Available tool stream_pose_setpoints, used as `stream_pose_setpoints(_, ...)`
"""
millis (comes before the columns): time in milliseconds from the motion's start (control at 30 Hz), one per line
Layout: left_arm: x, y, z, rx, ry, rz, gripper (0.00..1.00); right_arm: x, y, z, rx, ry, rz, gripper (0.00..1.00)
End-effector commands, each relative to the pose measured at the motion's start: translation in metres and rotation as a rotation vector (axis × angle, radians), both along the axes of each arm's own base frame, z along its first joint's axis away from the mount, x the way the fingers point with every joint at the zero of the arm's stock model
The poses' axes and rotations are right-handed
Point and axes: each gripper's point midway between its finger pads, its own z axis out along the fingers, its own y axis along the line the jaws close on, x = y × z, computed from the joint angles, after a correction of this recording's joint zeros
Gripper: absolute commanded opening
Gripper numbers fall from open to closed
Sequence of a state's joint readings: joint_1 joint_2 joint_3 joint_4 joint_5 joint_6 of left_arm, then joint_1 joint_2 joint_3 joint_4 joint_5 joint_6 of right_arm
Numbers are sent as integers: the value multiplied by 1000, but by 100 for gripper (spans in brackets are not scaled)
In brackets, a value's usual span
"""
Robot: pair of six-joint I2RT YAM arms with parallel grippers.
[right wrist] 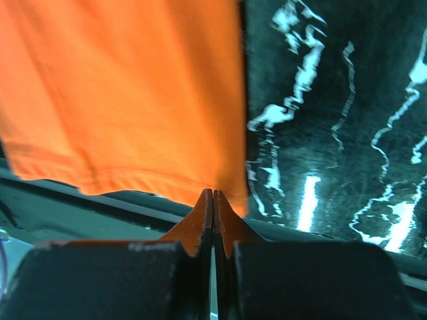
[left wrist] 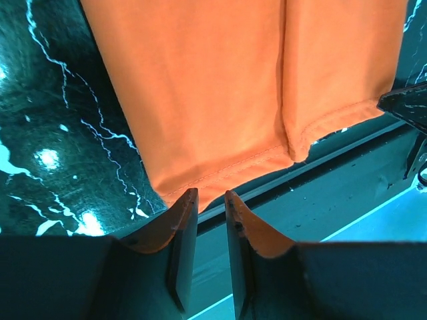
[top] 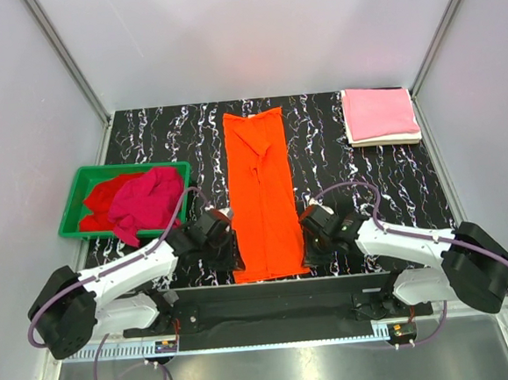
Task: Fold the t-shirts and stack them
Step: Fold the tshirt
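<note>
**Two grippers at the orange t-shirt (top: 261, 189) hem**

The shirt lies flat as a long strip. At its near left corner the left gripper (left wrist: 211, 200) stands slightly parted. At its near right corner the right gripper (right wrist: 213, 197) is pressed together; whether it pinches cloth, I cannot tell.

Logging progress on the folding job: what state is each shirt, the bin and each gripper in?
Bright orange cloth t-shirt: folded into a long strip, flat.
Pink t-shirt: folded, topping the stack.
Cream-white t-shirt: folded, bottom of stack.
Green plastic bin: holds two shirts.
Crimson-magenta t-shirt: crumpled inside.
Red t-shirt: crumpled inside.
Left gripper: slightly open, at hem.
Right gripper: shut, at hem.
</note>
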State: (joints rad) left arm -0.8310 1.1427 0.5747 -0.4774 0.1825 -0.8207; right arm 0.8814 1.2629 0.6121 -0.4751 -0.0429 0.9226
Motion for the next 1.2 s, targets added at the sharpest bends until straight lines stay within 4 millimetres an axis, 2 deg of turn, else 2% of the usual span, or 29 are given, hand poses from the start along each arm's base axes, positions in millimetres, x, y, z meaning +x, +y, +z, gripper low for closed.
stream_pose_setpoints(0,-6,-4,-11,-16,27,19,28,-2,-3,-5,3,-19,-13,0)
stream_pose_setpoints(100,-16,4,-29,35,61,33,28,-5,-8,-13,-20,-4,-9,0)
stream_pose_setpoints(200,-21,9,-36,57,84,37,27,-8,-9,-15,-24,5,-7,0)
stream_pose_setpoints(267,-21,8,-33,52,77,33,27,-8,-8,-12,-14,1,-7,1)
stream_pose_setpoints(333,-16,9,-22,54,45,35,28,-6,-3,-1,25,-13,-7,4)
stream_pose_setpoints(367,-12,7,-14,47,24,35,32,-7,0,4,47,-11,-8,5)
stream_pose_setpoints(467,-8,16,-1,65,-19,57,37,-6,2,16,91,-32,-24,16)
stream_pose_setpoints(500,-8,18,0,68,-20,60,38,-7,0,19,97,-40,-27,23)
stream_pose_setpoints(600,-11,20,-2,71,-11,62,45,-5,-4,20,92,-59,-42,32)
stream_pose_setpoints(700,-14,23,-9,86,5,65,50,-6,-6,15,73,-54,-41,35)
stream_pose_setpoints(867,-17,21,-16,68,22,74,53,-10,-5,6,61,-17,-30,37)
stream_pose_setpoints(1167,-23,20,-37,71,61,76,48,-9,-15,-11,23,-33,-47,41)
